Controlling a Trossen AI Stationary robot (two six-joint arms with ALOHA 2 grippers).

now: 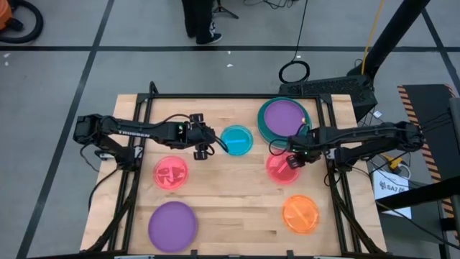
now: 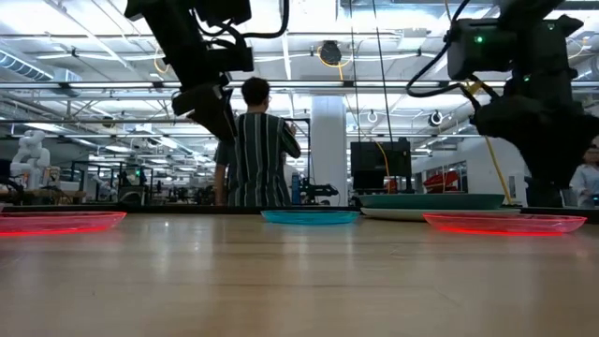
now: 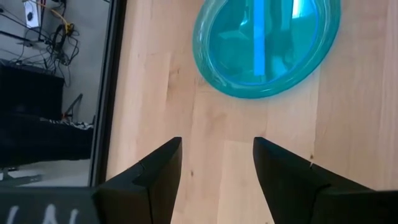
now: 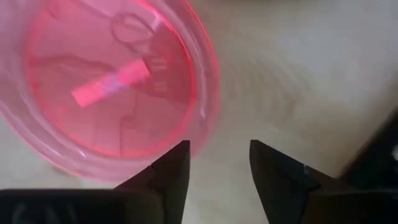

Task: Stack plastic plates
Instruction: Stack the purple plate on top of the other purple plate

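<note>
Near the worktop's [image 1: 237, 208] front edge: a purple plate [image 1: 172, 225] toward the left corner, an orange plate [image 1: 300, 214] toward the right.

Mid-depth, left: a pink plate [image 1: 170, 173], untouched. Mid-depth, right: a second pink plate [image 1: 282, 167] partly under the right gripper [image 1: 293, 160]; fingers apart, gripping nothing, plate rim just ahead of the left fingertip in the right wrist view [image 4: 109, 87].

Farther back, centre: a cyan plate [image 1: 236, 140] flat on the wood, just beside the left gripper [image 1: 204, 149], hanging above the worktop with fingers spread and empty; plate a little ahead of the tips [image 3: 266, 46].

By the back right corner: a purple plate on a dark green one [image 1: 284, 119], stacked.

Beyond the table: a person in a striped shirt [image 2: 257, 154].
</note>
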